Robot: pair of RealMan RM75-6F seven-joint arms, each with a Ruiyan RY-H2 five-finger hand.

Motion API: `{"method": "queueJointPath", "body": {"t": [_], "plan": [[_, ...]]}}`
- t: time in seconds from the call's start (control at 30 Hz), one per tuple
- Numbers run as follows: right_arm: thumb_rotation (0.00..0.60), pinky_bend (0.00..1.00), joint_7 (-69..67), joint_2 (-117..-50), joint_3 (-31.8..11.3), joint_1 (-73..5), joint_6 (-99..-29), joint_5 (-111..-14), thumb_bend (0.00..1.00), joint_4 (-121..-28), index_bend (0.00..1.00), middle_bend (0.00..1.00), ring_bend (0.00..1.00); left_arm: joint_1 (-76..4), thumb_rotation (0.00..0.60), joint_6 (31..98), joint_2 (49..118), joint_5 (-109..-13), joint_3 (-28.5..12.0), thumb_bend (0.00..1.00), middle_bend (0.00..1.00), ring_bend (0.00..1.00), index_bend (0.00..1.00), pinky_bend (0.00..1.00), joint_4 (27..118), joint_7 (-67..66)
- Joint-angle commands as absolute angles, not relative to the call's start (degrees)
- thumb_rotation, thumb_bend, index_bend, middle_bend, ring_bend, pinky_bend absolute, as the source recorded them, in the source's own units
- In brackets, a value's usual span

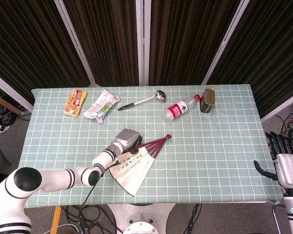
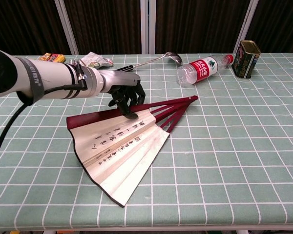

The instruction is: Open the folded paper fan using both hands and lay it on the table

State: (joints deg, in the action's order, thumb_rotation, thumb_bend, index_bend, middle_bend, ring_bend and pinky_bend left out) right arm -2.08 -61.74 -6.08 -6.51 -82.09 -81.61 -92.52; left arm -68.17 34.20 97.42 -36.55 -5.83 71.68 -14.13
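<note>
The paper fan (image 1: pixel 134 165) lies spread open on the green checked table (image 1: pixel 210 146), cream leaf with dark writing toward the front, dark red ribs meeting at a pivot to the right. In the chest view the paper fan (image 2: pixel 119 146) fills the near left. My left hand (image 1: pixel 126 139) hangs over its upper edge with fingers curled down, and the thumb and fingers grip the top red rib. Beyond the table's right edge my right hand (image 1: pixel 287 165) stands with fingers apart, holding nothing; the chest view does not show it.
Along the back lie an orange snack pack (image 1: pixel 75 102), a white-green bag (image 1: pixel 102 105), a ladle (image 1: pixel 141 101), a toppled water bottle (image 1: pixel 180 108) and a dark can (image 1: pixel 207 100). Dark curtains close off the rear.
</note>
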Motion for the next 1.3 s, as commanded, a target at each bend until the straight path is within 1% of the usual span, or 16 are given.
{"method": "queueJointPath", "body": {"t": [0.03, 0.1, 0.2, 0.33, 0.43, 0.53, 0.73, 0.83, 0.9, 1.07, 1.3], "plan": [[0.453, 0.0, -3.5, -61.3, -6.2, -7.2, -81.0, -81.8, 0.23, -92.8, 0.0, 0.05, 0.0, -65.3, 0.6, 38.0, 93.0, -41.1, -7.1, 0.36, 0.73, 0.75, 0.67, 0.85, 77.3, -12.1], [0.466, 0.0, -5.5, -60.6, -6.1, -8.0, -79.4, -82.4, 0.24, -93.3, 0.0, 0.05, 0.0, -63.4, 0.6, 39.8, 90.0, -43.7, -8.0, 0.37, 0.76, 0.77, 0.67, 0.88, 81.2, -10.1], [0.49, 0.0, -11.7, -58.5, -5.0, -10.3, -74.7, -85.2, 0.28, -94.5, 0.0, 0.06, 0.0, -59.1, 0.6, 43.6, 84.2, -50.2, -9.6, 0.38, 0.78, 0.78, 0.68, 0.9, 88.4, -5.0], [0.522, 0.0, -26.2, -55.8, -3.0, -15.9, -66.1, -91.1, 0.32, -95.8, 0.04, 0.09, 0.0, -53.6, 0.6, 48.7, 76.9, -59.4, -10.4, 0.38, 0.78, 0.78, 0.68, 0.91, 95.6, 1.1], [0.532, 0.0, -35.6, -55.8, -2.2, -19.9, -62.5, -95.1, 0.33, -95.1, 0.09, 0.12, 0.0, -49.8, 0.6, 52.6, 73.4, -65.4, -10.8, 0.38, 0.78, 0.78, 0.68, 0.91, 99.0, 6.8], [0.533, 0.0, -41.0, -56.6, -1.6, -23.4, -60.0, -98.1, 0.32, -94.5, 0.11, 0.14, 0.01, -46.5, 0.6, 56.4, 70.5, -71.1, -10.9, 0.38, 0.79, 0.78, 0.69, 0.91, 101.4, 12.6], [0.534, 0.07, -51.2, -59.6, -0.7, -30.5, -55.0, -100.9, 0.28, -94.0, 0.13, 0.15, 0.03, -42.7, 0.6, 61.4, 65.8, -79.4, -10.8, 0.38, 0.79, 0.78, 0.69, 0.91, 104.1, 19.4], [0.544, 0.07, -53.6, -62.1, -1.1, -33.3, -52.3, -99.5, 0.28, -93.1, 0.14, 0.16, 0.05, -41.7, 0.6, 63.1, 64.7, -81.5, -11.0, 0.38, 0.79, 0.78, 0.69, 0.91, 105.0, 20.9], [0.557, 0.08, -52.5, -63.6, -1.9, -34.6, -51.1, -98.3, 0.27, -92.6, 0.14, 0.18, 0.06, -41.4, 0.6, 64.1, 64.4, -82.5, -11.3, 0.38, 0.79, 0.78, 0.69, 0.91, 105.4, 21.5], [0.561, 0.08, -50.5, -67.0, -4.6, -38.5, -48.2, -94.5, 0.27, -93.9, 0.15, 0.19, 0.06, -41.4, 0.6, 65.4, 64.8, -84.4, -12.0, 0.38, 0.79, 0.78, 0.69, 0.9, 106.1, 20.8], [0.562, 0.08, -49.5, -71.3, -8.9, -42.9, -47.5, -90.5, 0.27, -94.5, 0.15, 0.19, 0.06, -42.4, 0.6, 65.5, 66.6, -84.6, -13.1, 0.38, 0.79, 0.78, 0.69, 0.9, 106.5, 18.0]]}}
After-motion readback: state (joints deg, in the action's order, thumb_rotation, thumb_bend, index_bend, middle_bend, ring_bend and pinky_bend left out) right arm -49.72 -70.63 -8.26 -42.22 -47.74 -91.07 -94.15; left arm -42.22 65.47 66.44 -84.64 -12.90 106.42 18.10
